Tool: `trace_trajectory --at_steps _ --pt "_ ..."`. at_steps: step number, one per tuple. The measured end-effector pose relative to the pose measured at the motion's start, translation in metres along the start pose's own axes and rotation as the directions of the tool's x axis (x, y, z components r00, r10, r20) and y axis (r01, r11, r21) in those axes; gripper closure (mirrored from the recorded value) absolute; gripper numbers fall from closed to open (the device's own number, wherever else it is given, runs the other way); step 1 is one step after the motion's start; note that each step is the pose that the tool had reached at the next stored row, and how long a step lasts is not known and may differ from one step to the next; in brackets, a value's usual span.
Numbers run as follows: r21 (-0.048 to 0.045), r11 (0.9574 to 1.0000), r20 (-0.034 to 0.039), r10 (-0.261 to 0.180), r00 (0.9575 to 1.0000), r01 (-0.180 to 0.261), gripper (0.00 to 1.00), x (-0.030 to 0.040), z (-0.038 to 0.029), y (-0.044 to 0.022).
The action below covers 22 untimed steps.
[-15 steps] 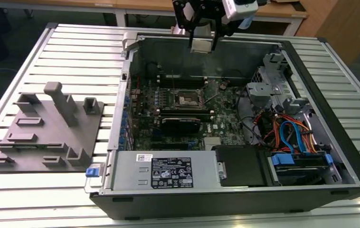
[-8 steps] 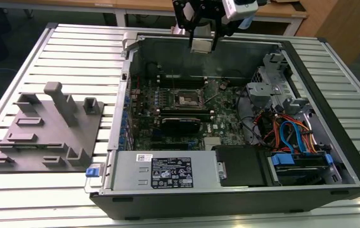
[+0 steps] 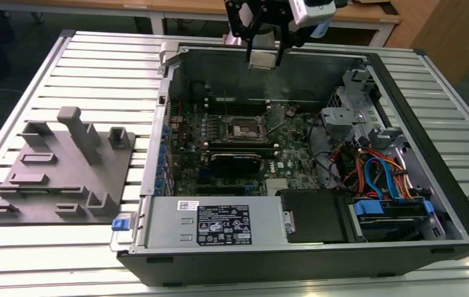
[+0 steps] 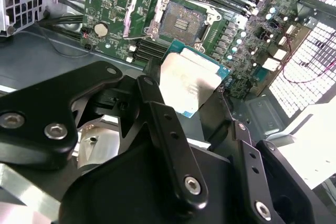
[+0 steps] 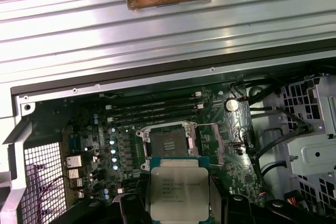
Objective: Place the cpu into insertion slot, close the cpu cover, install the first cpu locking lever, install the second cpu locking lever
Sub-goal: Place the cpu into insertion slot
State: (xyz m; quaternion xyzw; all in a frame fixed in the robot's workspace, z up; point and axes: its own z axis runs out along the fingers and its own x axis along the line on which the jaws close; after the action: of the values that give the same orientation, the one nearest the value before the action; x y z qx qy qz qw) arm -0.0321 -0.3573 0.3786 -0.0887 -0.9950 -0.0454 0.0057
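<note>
Grey jig plate [image 3: 57, 170]: well to the exterior view's left of the insertion slot [image 3: 243, 129].
Insertion slot: on the motherboard (dark recess exposed).
Gripper [image 3: 263, 59]: raised clear of the slot, fingers clamped on the cpu [image 4: 191, 80], metal top showing.

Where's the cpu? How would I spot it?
Find the open computer case. High above it, the black end effector holds the cpu. It is the small flat square with a shiny silver top, unlike the dark empty insertion slot below.

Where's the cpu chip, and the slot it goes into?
cpu [image 5: 179, 191]: first wrist view, middle of its silver top.
insertion slot [image 5: 167, 142]: first wrist view, its dark recessed centre.
</note>
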Motion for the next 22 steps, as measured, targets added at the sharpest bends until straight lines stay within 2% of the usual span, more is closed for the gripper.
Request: trace_trajectory --at_steps 8,22 --pt "-0.0009 0.9991 0.0037 0.043 0.9991 -0.043 0.46 0.0 0.0001 0.0" --pt "-0.0012 0.9986 0.0046 0.052 0.9986 -0.052 0.46 0.0 0.0001 0.0"
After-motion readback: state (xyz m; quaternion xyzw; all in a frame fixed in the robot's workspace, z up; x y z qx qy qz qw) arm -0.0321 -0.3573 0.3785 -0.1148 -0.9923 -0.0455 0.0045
